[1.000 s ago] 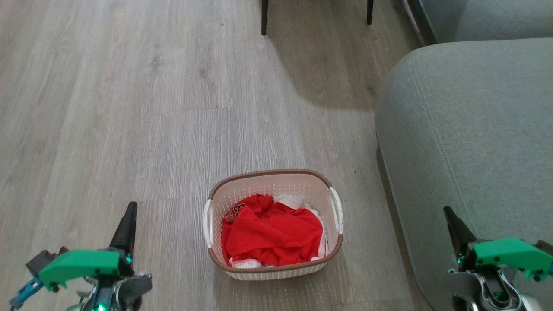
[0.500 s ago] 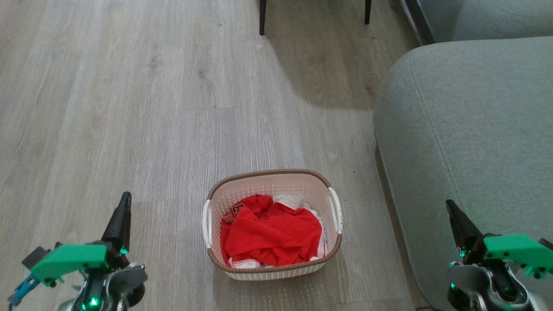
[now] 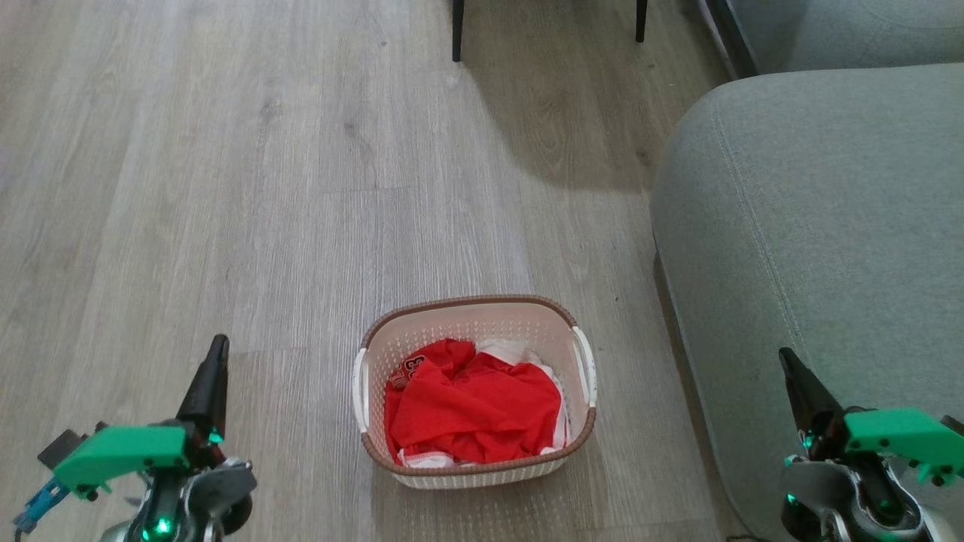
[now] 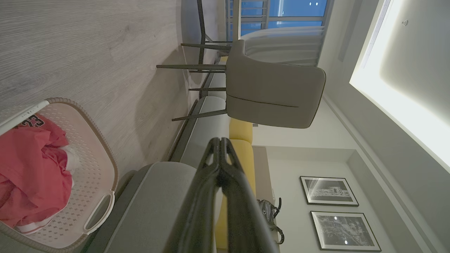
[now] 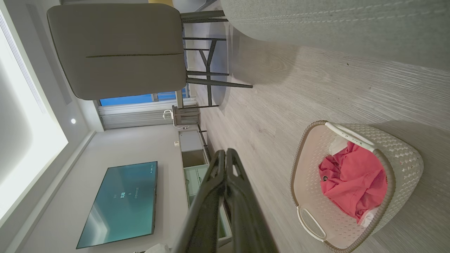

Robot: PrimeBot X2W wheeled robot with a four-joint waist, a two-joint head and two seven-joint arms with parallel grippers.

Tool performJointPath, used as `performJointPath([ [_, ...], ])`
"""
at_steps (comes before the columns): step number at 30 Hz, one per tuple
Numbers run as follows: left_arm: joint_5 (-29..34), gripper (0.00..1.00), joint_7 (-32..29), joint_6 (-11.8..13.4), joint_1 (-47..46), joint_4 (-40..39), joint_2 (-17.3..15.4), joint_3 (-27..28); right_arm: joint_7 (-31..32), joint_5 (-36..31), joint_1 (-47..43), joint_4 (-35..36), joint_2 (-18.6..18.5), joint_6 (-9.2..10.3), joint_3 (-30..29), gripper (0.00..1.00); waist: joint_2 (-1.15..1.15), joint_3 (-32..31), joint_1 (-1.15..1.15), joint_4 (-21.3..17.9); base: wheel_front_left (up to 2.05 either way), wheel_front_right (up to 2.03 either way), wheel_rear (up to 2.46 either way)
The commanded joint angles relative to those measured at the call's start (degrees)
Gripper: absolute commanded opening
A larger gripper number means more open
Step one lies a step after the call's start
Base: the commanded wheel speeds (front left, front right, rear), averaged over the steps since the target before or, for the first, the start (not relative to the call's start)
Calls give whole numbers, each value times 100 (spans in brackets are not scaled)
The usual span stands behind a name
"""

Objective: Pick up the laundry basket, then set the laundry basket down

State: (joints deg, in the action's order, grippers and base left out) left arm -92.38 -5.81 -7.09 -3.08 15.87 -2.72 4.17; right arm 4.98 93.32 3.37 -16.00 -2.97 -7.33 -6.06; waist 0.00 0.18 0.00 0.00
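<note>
Left gripper (image 3: 215, 363): jaws pressed together, holding nothing, poised left of the clothes.
Right gripper (image 3: 797, 380): jaws closed too, empty, over the sofa (image 3: 813, 226).
Laundry basket (image 3: 482, 473): on the floor (image 3: 226, 188) between both, probably for a two-sided lift.

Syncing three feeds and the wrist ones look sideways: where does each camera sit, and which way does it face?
Head view: on the head, facing down at the floor, laundry basket and sofa; left gripper and right gripper at the bottom corners.
Left wrist view: on the left wrist, rolled sideways, along its shut fingers toward a chair.
Right wrist view: likewise, toward the chair and a TV.
All share the laundry basket.
</note>
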Motion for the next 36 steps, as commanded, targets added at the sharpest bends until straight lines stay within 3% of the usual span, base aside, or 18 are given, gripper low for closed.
performJointPath([
  [1,-14,0,-33,-40,-307,-183,-50,192,46,-7,269,205,-86,-16,84,0,0,0,0,0,0,0,0],
  [36,3,0,-50,-40,-309,-183,-36,212,86,-50,274,202,-50,-16,34,0,0,0,0,0,0,0,0],
])
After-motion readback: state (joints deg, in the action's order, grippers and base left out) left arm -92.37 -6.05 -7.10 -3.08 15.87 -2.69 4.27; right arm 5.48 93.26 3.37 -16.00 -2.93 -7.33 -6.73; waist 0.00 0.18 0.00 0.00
